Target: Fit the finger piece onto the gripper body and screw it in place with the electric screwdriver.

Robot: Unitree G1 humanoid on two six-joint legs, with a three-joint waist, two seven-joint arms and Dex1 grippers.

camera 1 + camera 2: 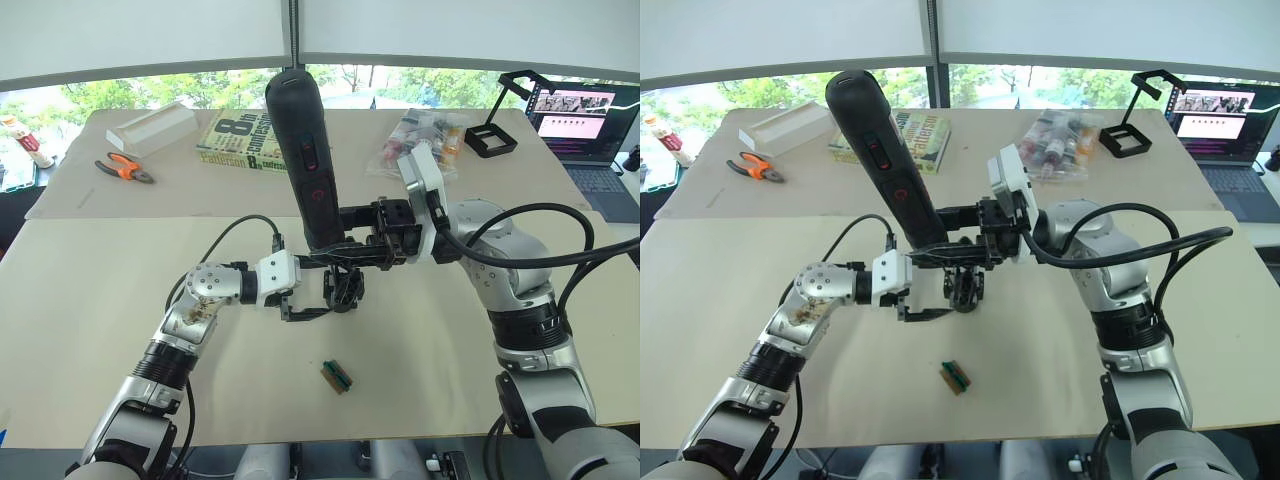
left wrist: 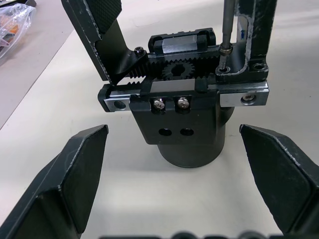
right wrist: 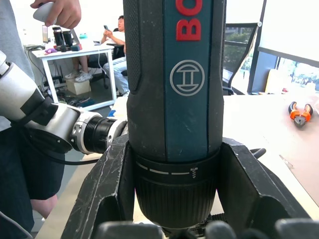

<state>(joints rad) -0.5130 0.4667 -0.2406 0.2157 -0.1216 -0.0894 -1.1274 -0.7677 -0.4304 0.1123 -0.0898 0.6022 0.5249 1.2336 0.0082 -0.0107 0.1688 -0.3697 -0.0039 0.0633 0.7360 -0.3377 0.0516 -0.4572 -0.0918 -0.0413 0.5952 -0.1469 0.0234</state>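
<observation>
My right hand clamps the thick black cylindrical electric screwdriver, bit on the small black plastic gripper body, which sits between my open left hand fingers; a small green block lies nearer me on the desk.

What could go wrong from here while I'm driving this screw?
1. The left gripper is open on either side of the gripper body, not clamping it, so the body may turn or tip under the torque.
2. The screwdriver leans as the right gripper holds it; its thin bit could slip off the screw.
3. The finger piece could shift before the screw bites.
</observation>
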